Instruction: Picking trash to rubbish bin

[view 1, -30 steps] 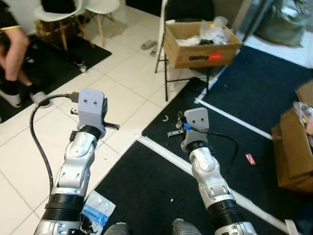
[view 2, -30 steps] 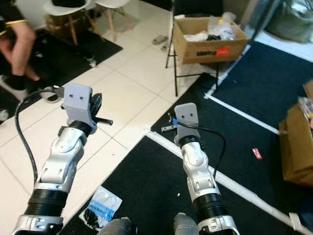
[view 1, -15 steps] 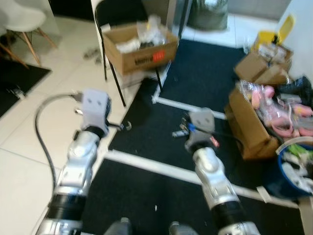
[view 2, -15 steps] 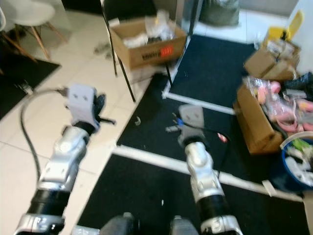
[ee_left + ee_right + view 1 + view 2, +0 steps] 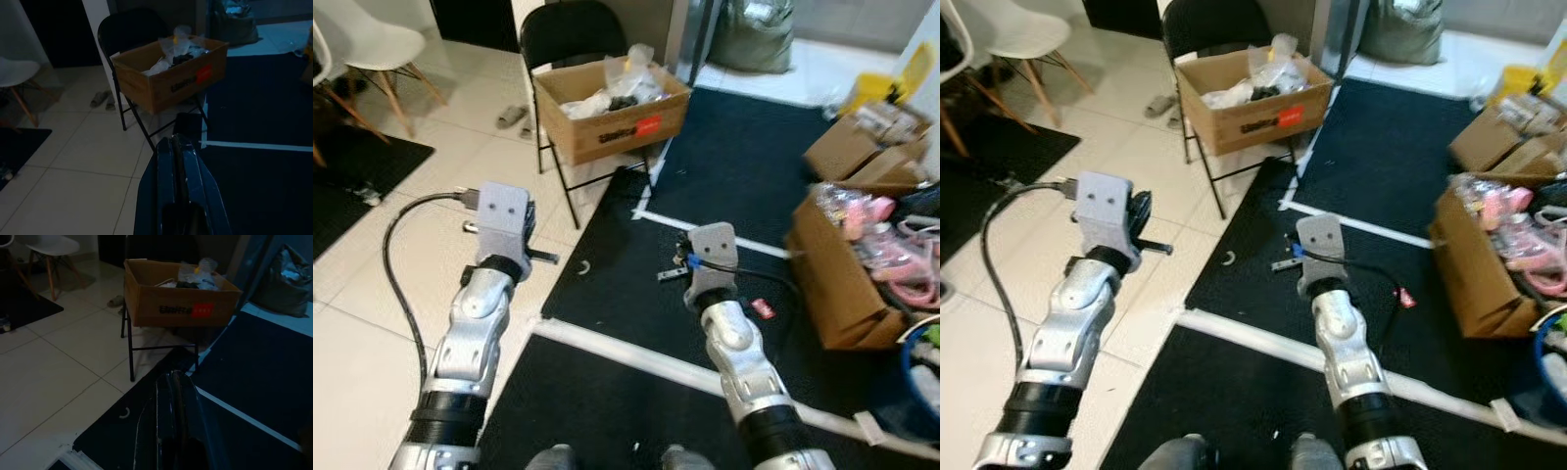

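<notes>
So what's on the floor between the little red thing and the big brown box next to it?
Nothing but bare black mat. In the left eye view the small red wrapper lies apart from the open cardboard box, with plain dark mat between them.

Floor half and half: white tile (image 5: 382, 255) on left, black carpet (image 5: 754, 166) on right with white tape lines (image 5: 646, 357) across it. Black folding chair (image 5: 570, 39) at tile edge, open cardboard box (image 5: 612, 113) full of stuff sitting on it. White chair with wooden legs (image 5: 377, 54) far left, corner of dark rug (image 5: 352, 186) beside it. More cardboard boxes (image 5: 842, 259) crammed along right side.
</notes>
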Tool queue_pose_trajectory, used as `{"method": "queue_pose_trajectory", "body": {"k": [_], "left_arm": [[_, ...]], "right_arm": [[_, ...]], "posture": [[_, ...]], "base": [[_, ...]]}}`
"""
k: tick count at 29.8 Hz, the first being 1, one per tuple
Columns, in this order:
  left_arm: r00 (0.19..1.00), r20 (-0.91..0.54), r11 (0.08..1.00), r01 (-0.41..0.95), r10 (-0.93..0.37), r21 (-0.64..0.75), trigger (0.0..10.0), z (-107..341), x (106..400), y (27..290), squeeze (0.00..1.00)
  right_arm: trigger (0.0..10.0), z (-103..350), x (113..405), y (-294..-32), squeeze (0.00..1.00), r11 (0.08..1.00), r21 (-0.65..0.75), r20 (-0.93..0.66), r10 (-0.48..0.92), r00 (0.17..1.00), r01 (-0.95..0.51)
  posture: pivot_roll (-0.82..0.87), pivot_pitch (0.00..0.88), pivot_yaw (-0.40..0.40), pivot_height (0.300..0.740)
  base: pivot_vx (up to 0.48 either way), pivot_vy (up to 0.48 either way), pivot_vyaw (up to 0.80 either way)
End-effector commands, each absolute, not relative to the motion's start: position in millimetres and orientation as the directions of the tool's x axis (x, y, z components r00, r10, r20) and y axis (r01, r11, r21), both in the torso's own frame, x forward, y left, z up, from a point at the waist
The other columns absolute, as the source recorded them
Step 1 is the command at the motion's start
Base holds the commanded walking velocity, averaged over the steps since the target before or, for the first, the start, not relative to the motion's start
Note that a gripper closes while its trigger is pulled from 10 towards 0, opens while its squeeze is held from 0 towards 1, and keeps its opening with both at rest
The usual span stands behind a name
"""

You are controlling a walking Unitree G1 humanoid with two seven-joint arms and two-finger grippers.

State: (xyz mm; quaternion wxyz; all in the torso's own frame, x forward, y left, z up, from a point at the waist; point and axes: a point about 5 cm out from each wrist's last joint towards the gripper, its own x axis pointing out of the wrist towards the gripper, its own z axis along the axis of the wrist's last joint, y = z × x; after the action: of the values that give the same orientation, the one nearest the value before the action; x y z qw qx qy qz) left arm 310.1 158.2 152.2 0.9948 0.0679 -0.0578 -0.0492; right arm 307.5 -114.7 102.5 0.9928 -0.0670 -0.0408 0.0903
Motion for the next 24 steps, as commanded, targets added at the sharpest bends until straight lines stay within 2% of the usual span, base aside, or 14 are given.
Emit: {"method": "queue_pose_trajectory", "body": {"k": [1,17,24], "left_arm": [[0.99,0.093,0.986,0.09,-0.104,0.143,10.0,148.5,308.3,159.3,0.0],[0.99,0.09,0.984,0.095,-0.109,0.149,10.0,148.5,308.5,159.7,0.0],[0.99,0.09,0.984,0.095,-0.109,0.149,10.0,148.6,308.5,159.8,0.0]], "right_arm": [[10.0,96.9,306.0,-118.9,0.0,0.976,-0.144,0.04,0.172,0.984,-0.165],[10.0,93.8,306.8,-121.8,0.0,0.98,-0.139,0.018,0.148,0.989,-0.144],[10.0,92.6,307.2,-124.3,0.0,0.983,-0.128,0.011,0.131,0.991,-0.128]], "posture": [[0.03,0.071,0.027,0.74],[0.03,0.071,0.029,0.74],[0.03,0.071,0.029,0.74]], "base": [[0.304,0.0,0.0],[0.303,0.0,0.0],[0.304,0.0,-0.79]]}}
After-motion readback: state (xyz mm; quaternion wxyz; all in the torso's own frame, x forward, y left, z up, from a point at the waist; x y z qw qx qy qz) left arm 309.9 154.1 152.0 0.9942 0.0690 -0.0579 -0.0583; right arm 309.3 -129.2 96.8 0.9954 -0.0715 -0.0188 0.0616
